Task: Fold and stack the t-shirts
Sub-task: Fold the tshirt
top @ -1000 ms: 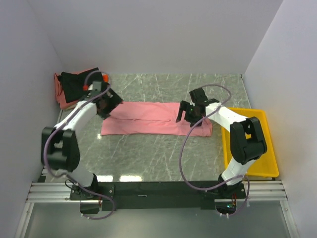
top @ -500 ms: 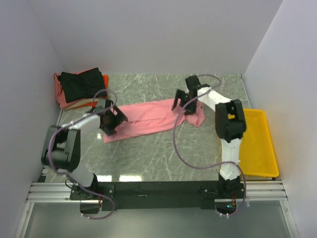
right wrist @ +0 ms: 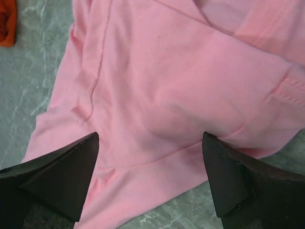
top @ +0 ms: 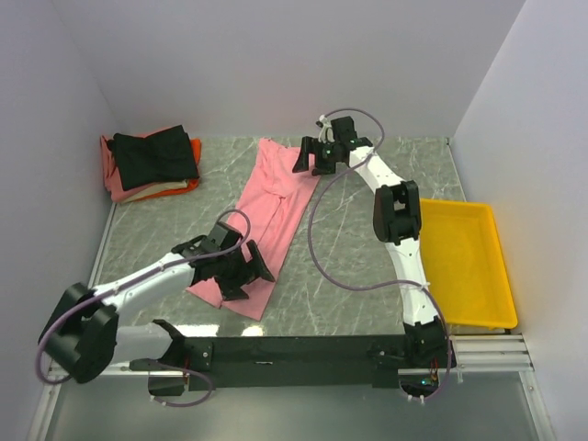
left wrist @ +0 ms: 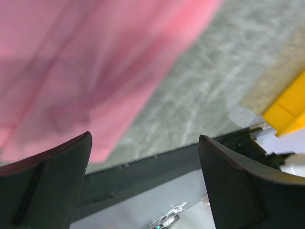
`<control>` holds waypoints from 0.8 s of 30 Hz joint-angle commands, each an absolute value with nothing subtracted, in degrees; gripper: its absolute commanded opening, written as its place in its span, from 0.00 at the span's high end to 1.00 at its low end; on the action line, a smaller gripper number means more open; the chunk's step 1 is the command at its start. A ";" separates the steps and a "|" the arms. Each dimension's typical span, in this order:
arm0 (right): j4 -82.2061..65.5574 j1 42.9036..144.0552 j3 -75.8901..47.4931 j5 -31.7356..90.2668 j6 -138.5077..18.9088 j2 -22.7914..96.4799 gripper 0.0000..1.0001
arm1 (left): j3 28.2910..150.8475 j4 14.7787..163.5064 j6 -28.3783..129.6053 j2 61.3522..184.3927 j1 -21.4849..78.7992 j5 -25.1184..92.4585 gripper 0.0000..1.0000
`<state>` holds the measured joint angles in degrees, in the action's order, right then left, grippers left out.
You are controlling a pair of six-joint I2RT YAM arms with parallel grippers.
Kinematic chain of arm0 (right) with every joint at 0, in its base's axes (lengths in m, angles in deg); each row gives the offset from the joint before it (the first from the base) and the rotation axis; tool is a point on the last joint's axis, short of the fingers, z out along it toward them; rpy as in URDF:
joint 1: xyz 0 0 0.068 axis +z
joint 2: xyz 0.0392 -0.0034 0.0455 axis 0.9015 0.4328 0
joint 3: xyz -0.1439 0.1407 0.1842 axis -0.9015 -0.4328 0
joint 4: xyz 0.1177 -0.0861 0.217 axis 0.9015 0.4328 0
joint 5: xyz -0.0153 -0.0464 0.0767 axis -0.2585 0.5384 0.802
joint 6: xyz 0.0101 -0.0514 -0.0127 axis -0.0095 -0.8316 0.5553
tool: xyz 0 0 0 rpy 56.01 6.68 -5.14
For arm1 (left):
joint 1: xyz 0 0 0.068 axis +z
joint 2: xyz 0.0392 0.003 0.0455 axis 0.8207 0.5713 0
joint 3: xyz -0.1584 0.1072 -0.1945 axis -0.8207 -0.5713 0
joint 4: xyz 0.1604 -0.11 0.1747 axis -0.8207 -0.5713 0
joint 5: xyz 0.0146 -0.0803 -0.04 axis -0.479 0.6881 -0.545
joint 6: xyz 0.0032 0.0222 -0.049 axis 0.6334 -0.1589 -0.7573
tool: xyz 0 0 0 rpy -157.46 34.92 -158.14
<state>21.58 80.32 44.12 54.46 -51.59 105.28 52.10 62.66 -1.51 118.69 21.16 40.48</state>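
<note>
The salmon-pink t-shirt (top: 276, 207) lies folded into a long strip that runs from the far middle of the table to the near left. My left gripper (top: 250, 276) is over its near end, open and empty; in the left wrist view (left wrist: 144, 138) the pink cloth (left wrist: 81, 71) lies up and to the left of the jaws. My right gripper (top: 309, 163) is open just above the far end; in the right wrist view (right wrist: 150, 136) pink cloth (right wrist: 167, 81) fills the space under the jaws. A stack of folded t-shirts (top: 152, 163), black on top, sits at the back left.
A yellow plastic bin (top: 464, 262) stands at the right edge of the table, and its corner shows in the left wrist view (left wrist: 288, 107). The grey walls close in the back and both sides. The black rail (top: 294, 349) runs along the near edge.
The pink t-shirt has swung from lying sideways across the table to lying near-to-far. My left gripper moved toward the near edge with its end, and my right gripper moved to the far side.
</note>
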 commanded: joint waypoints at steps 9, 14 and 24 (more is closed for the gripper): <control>21.40 91.65 21.25 46.18 -65.55 74.53 0.05 | 64.43 28.45 -9.33 103.02 27.36 8.06 0.01; 14.30 106.69 -4.87 37.81 -65.74 56.24 0.05 | 56.70 33.59 -5.76 98.97 42.40 12.03 0.01; 14.90 129.82 -15.04 32.97 -59.76 53.05 0.07 | 50.02 40.10 -6.62 108.54 47.86 14.95 0.16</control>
